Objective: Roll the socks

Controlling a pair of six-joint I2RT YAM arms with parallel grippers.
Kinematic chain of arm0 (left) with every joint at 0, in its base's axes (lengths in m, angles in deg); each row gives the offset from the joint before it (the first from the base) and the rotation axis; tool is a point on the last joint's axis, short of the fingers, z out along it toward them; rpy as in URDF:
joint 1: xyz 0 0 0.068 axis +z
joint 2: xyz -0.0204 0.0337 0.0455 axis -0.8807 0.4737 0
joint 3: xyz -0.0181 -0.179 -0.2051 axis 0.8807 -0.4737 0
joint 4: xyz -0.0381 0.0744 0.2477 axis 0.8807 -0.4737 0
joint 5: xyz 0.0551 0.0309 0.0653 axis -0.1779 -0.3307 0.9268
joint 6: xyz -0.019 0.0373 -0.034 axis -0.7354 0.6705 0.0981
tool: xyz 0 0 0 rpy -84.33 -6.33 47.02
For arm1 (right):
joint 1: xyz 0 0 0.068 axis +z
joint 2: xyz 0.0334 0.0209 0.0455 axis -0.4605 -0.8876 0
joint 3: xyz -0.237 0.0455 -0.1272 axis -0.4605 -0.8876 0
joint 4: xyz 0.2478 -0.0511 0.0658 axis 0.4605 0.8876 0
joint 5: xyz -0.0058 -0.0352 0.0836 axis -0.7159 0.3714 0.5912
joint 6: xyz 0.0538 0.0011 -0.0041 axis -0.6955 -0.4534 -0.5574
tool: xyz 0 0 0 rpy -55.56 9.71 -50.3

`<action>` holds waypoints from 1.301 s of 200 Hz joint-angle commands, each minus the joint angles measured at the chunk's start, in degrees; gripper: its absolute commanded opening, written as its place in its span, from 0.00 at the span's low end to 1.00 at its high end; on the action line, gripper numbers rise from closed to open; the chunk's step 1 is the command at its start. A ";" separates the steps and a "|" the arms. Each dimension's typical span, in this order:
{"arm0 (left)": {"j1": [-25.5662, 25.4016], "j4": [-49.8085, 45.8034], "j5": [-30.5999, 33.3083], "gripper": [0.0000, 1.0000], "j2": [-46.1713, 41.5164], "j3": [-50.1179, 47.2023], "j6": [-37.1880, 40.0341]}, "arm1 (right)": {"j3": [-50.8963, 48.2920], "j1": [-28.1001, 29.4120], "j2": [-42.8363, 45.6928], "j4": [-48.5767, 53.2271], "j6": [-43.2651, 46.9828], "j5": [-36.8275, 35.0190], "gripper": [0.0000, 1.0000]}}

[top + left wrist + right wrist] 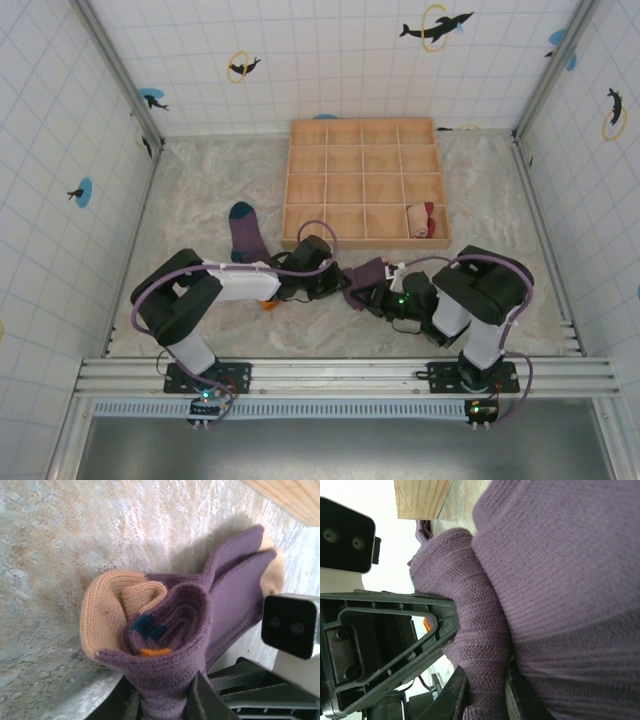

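Observation:
A purple sock with a tan toe (175, 615) is partly rolled on the table, between both grippers (366, 270). My left gripper (162, 702) is shut on the near end of the roll; it sits left of the sock (335, 283). My right gripper (484, 692) is shut on a ribbed fold of the same sock (545, 555), from the right (370, 296). A second purple sock with a teal toe (247, 232) lies flat to the left, its lower end hidden under the left arm. A rolled tan and dark-red sock (421, 220) sits in a tray compartment.
The wooden grid tray (365, 130) stands just behind the grippers, its front edge close to the sock. Its corner (420, 497) shows in the right wrist view. The left gripper's black finger frame (390, 645) is right beside my right fingers. Walls enclose the table on three sides.

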 commanded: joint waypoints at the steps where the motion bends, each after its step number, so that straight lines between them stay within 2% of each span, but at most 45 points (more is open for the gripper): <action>1: -0.35 -5.43 2.75 0.04 1.67 1.75 0.17 | -0.41 0.22 2.55 15.67 4.15 -0.37 0.18; 7: -0.18 -6.92 3.21 0.00 1.45 2.06 0.49 | 0.19 0.49 4.74 19.25 6.13 -1.12 0.23; 47: 2.82 -15.08 5.07 0.00 -2.26 2.23 1.95 | 10.37 4.43 21.74 53.62 23.70 -11.89 0.56; 66: 4.15 -16.72 4.69 0.00 -4.53 1.15 2.33 | 15.11 6.55 26.79 63.93 31.28 -17.92 0.62; 91: 4.82 -16.77 3.74 0.00 -7.56 -1.09 1.31 | 20.56 13.84 30.86 73.03 41.11 -32.99 0.65; 120: 5.10 -17.11 2.05 0.00 -8.90 -2.68 -0.02 | 22.81 23.49 30.20 72.53 51.00 -48.94 0.68; 172: 5.16 -16.96 0.60 0.00 -9.58 -4.06 -0.96 | 27.44 36.14 19.01 66.51 63.57 -67.77 0.68; 209: 5.19 -17.17 0.27 0.00 -9.75 -3.95 -0.55 | 31.92 41.00 8.91 62.42 69.44 -73.65 0.66; 246: 5.37 -17.49 0.29 0.00 -10.35 -4.22 -0.26 | 34.58 40.94 2.19 62.77 68.92 -76.23 0.64; 260: 5.46 -17.57 0.15 0.00 -10.49 -4.43 -0.28 | 34.67 40.33 0.46 62.88 68.08 -74.94 0.57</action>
